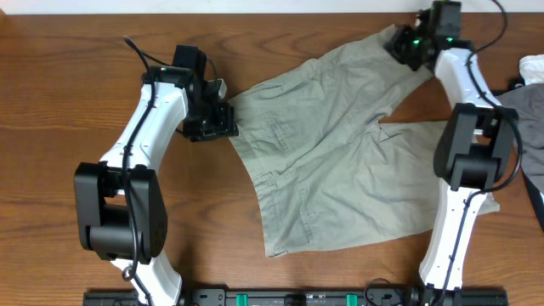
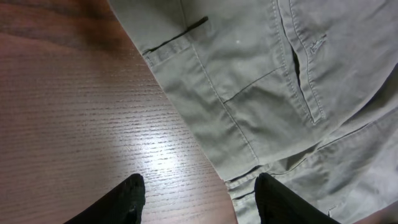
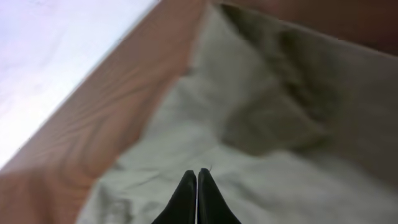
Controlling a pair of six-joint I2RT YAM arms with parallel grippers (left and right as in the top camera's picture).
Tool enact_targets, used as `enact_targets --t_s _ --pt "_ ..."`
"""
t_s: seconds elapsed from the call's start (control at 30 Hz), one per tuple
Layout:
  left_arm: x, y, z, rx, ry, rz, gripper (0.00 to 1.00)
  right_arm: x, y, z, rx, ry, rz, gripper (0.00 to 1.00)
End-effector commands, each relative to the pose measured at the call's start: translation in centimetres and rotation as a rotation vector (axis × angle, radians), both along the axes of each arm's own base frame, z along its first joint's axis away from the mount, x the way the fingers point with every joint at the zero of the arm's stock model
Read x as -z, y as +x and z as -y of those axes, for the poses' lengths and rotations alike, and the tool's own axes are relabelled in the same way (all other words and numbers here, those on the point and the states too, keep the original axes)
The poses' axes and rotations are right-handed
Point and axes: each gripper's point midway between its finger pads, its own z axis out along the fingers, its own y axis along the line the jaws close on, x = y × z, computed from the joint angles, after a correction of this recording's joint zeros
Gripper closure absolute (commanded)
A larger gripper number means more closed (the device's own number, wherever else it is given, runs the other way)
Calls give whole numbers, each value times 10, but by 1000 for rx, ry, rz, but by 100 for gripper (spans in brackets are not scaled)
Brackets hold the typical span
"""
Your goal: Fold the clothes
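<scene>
Lying crosswise, shorts [image 1: 331,161], legs pointing right

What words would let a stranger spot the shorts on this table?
In the middle of the brown wooden table lie the shorts. They are pale khaki-green and spread wide, unlike the grey cloth bunched at the right edge.

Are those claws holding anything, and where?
Left gripper open, holding nothing. Right gripper is shut at the far leg hem of the shorts; whether it pinches cloth cannot be told.
</scene>
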Motion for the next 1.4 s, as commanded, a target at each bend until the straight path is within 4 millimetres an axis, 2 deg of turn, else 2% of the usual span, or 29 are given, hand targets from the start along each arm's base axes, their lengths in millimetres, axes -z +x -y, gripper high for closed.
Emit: enact_targets --t_s 0.0,0.3,0.43,0.5,0.57,0.63,0.67,0.77,0.83,0.9,0.97,1.03,1.2,1.27,1.37 --pt "-3 3 0 5 -1 13 41 -1 -4 -3 6 -98 -23 98" --pt "-3 3 0 5 1 13 41 44 -15 -19 88 -80 -151 98" --pt "-3 3 0 5 1 13 41 74 -17 -34 155 -16 -216 99" --pt "-3 3 0 5 1 13 41 87 -12 -45 158 14 -208 98" --pt "-3 3 0 5 1 13 41 87 4 -60 118 56 -129 98" --pt "-3 3 0 4 1 12 41 73 31 -77 71 97 23 99" --pt "-3 3 0 4 1 12 41 60 46 -86 43 120 117 99" --pt "-3 2 0 4 1 12 41 0 81 -103 -20 165 423 97" --pt "-3 2 0 5 2 9 41 -52 92 -114 -91 206 633 94" --pt "-2 2 0 5 2 9 41 -102 92 -121 -162 261 816 92" --pt "-2 2 0 5 2 9 41 -126 88 -122 -212 318 855 93" --pt "-2 2 0 5 2 10 41 -130 83 -122 -280 354 806 96" --pt "-2 0 -1 5 3 0 41 -105 64 -113 -407 377 574 98" --pt "-2 -5 -1 5 5 -18 41 -97 57 -104 -422 336 508 98" --pt "-1 -13 -2 5 10 -55 41 -104 46 -87 -441 223 466 99"
